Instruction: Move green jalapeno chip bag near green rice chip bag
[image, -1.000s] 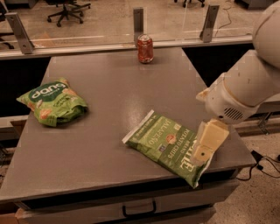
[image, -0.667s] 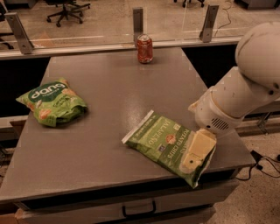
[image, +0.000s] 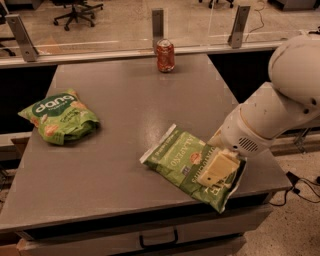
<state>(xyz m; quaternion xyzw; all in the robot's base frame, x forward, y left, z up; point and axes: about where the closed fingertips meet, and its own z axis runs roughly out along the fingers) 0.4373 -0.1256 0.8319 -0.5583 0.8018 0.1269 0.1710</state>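
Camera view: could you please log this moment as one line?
claw over right end of flat olive-green KETTLE jalapeno chip bag | puffy bright-green dang rice chip bag left on grey table, apart | move not yet done

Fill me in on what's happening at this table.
The robot's end effector is down on the right end of the green jalapeno chip bag, which lies flat near the front right corner of the table. The green rice chip bag sits well apart from it by the left edge, so the jalapeno bag has not yet been brought near it. A soda can stands upright at the back edge, away from both bags.
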